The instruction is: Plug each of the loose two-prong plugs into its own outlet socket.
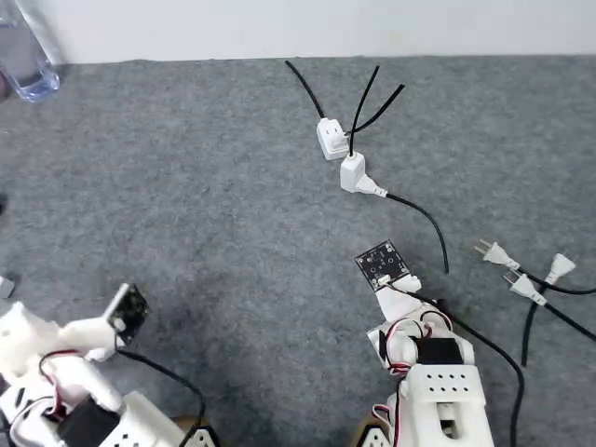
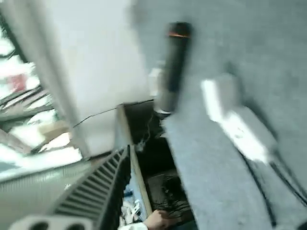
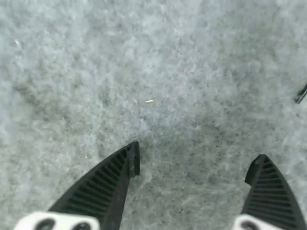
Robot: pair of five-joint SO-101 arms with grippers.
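The grey felt table (image 1: 186, 186) holds everything. The right gripper (image 3: 192, 187) hangs wide open over bare felt (I cannot tell how the left arm (image 1: 65, 363) has its tool). The outlet sockets (image 1: 331, 138) lie far ahead and the loose plugs (image 1: 494, 251) lie off to the right. It probably needs to swing right and pinch one plug across its body, leaving the prongs free.

Two white outlet sockets (image 1: 332, 138) touching, upper centre of grey carpet (image 1: 186, 186). White plug (image 1: 371, 188) against nearer socket. Three loose plugs (image 1: 494, 253) at right.
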